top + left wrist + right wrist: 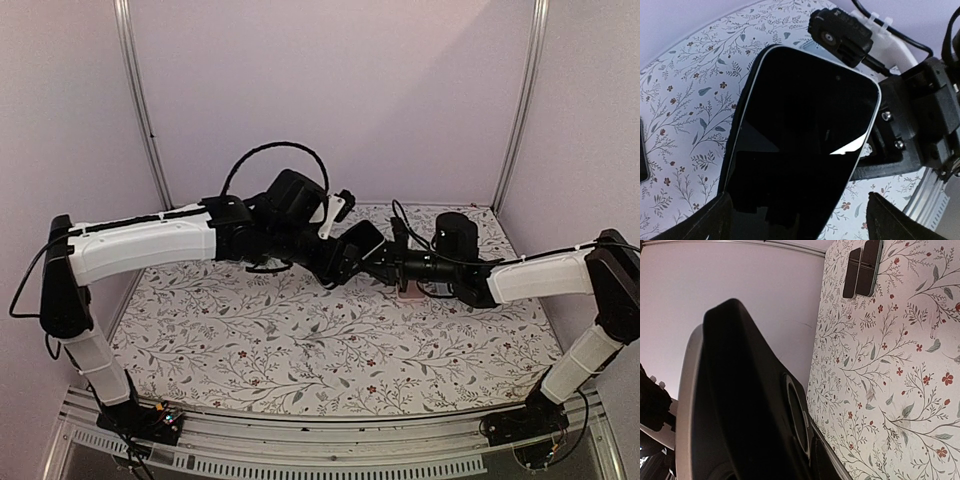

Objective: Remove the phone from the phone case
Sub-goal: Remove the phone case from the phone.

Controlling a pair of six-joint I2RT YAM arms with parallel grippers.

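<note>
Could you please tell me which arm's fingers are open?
The left arm's fingers: they stand wide apart either side of the phone, whereas the right arm's fingers are shut on its edge.

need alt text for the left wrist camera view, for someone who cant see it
A phone with a dark, blank screen fills the view, a black case showing along its left edge. The left gripper is open, its dark fingers either side of the phone's near end. The right arm sits at the upper right, over a floral tablecloth.

No text, label or number is readable.
</note>
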